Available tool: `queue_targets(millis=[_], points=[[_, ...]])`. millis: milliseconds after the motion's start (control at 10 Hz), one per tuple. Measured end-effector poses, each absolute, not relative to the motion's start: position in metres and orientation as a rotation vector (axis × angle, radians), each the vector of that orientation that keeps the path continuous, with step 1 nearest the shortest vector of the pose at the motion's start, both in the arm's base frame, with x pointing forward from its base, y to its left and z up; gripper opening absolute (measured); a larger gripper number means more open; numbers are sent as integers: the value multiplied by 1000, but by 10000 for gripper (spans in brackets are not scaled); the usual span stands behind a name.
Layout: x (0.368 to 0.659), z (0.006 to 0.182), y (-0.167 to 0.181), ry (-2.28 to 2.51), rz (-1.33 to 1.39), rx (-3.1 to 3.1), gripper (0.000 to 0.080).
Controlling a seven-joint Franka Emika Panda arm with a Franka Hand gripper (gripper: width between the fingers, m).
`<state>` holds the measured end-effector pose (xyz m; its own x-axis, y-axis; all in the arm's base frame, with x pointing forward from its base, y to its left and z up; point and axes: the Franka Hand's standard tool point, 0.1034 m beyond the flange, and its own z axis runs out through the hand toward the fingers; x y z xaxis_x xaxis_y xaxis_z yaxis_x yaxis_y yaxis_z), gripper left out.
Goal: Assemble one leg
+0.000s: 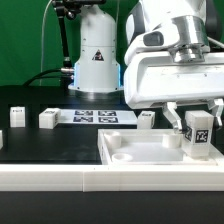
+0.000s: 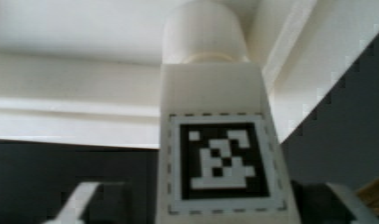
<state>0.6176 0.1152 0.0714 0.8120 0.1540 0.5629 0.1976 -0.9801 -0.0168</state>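
At the exterior view's right, over a corner of the large flat white panel (image 1: 130, 152), your two-finger gripper (image 1: 197, 122) clamps the small white plastic rectangular leg (image 1: 200, 135), tag outward. You have it grasped; it already stands seated in the panel.

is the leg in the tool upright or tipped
Upright: the leg stands vertical, gripped in the tool, tag facing the exterior camera, in the white panel.
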Motion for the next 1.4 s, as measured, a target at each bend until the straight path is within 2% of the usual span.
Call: queue_targets(millis=[100,200,300,600,800,1000,1400], points=[[618,71,115,-284,-897,-2919,587],[618,71,115,-284,-897,-2919,587],[618,71,115,-284,-897,-2919,639],[618,72,115,-287,-892,-2921,646],[622,97,117,-300,-863,-2929,649],[621,95,117,-301,-844,-2934,649],[616,82,118,-315,-470,-3012,649]])
